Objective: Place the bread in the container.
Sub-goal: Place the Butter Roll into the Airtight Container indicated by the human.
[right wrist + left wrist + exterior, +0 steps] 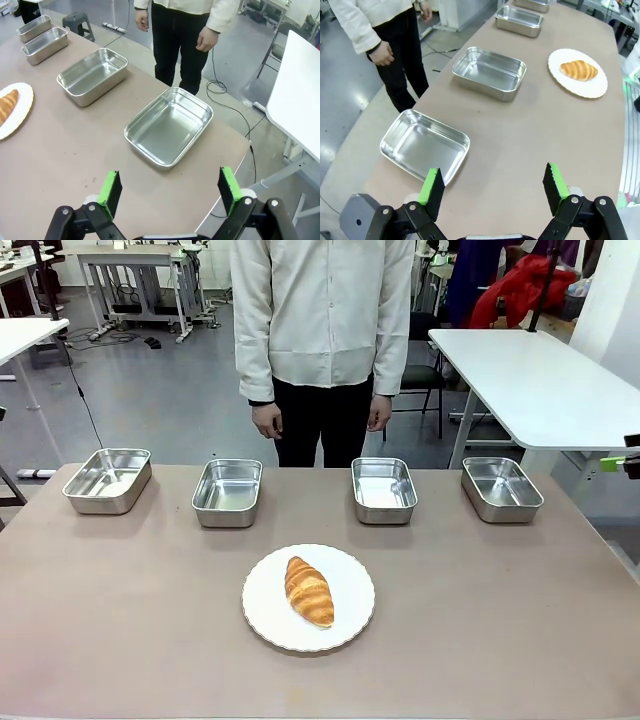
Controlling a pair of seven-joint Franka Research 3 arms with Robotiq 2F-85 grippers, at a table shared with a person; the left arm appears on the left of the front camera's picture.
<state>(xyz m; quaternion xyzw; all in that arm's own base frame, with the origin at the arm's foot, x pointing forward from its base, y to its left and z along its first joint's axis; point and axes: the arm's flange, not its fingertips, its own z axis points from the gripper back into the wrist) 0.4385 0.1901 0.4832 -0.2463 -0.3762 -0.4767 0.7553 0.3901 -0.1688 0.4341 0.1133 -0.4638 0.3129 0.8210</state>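
Bread [309, 591] on white plate [262, 606], well apart from both arms' jaws (2 pairs, wide open, empty)

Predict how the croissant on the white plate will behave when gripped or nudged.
The croissant probably weighs little for its size: it looks puffed and ridged. Its glossy crust may crush or slip under a hard squeeze. Its rounded body and tapered ends suggest it could rock or slide on the smooth white plate if nudged.
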